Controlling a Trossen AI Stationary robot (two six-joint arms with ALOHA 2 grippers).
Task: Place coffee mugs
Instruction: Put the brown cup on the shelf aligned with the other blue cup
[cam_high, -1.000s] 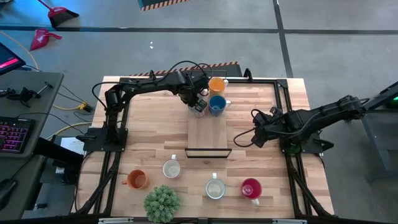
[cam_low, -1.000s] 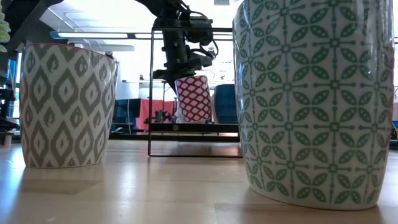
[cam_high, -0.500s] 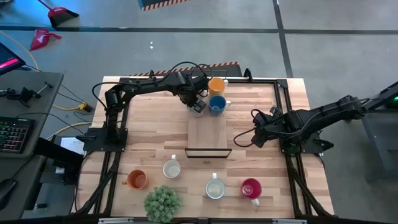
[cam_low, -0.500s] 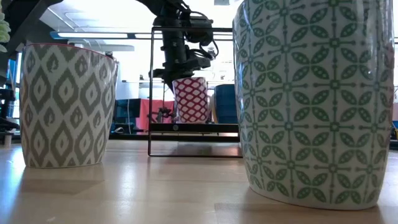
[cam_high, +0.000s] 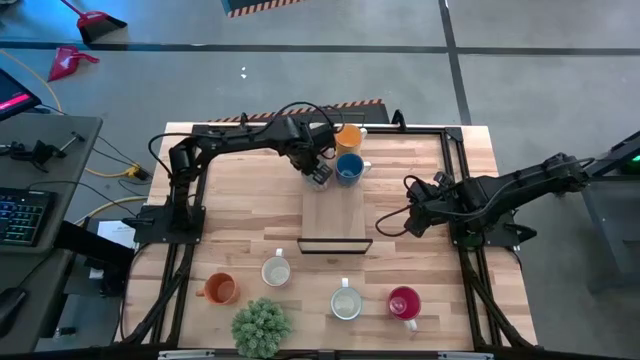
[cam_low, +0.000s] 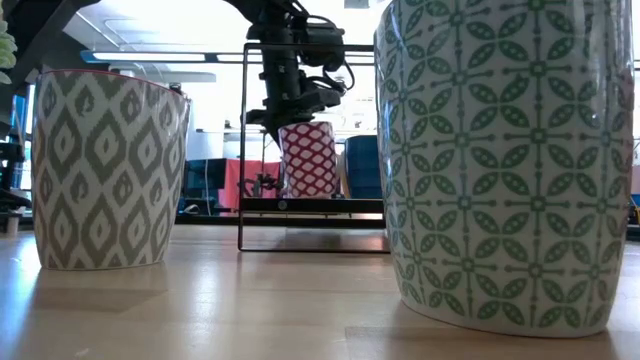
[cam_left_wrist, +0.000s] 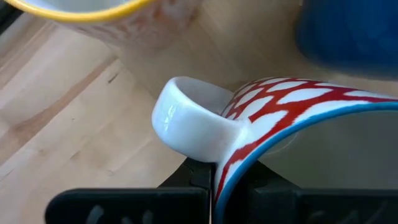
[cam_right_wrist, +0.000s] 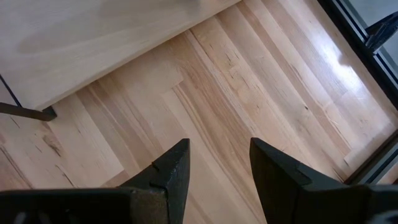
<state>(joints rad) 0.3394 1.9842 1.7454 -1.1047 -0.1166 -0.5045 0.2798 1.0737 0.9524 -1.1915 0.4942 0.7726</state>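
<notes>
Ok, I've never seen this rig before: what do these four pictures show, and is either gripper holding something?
Two dark robot arms work at a wooden table. One picture looks down from overhead, one looks across at table height, and two come from cameras on the arms' wrists. The left gripper is shut on the rim of a red-patterned mug at the raised shelf, beside a blue mug and an orange mug. The right gripper is open, empty, above bare wood. Four more mugs and a green plant ball sit along the near edge.
</notes>
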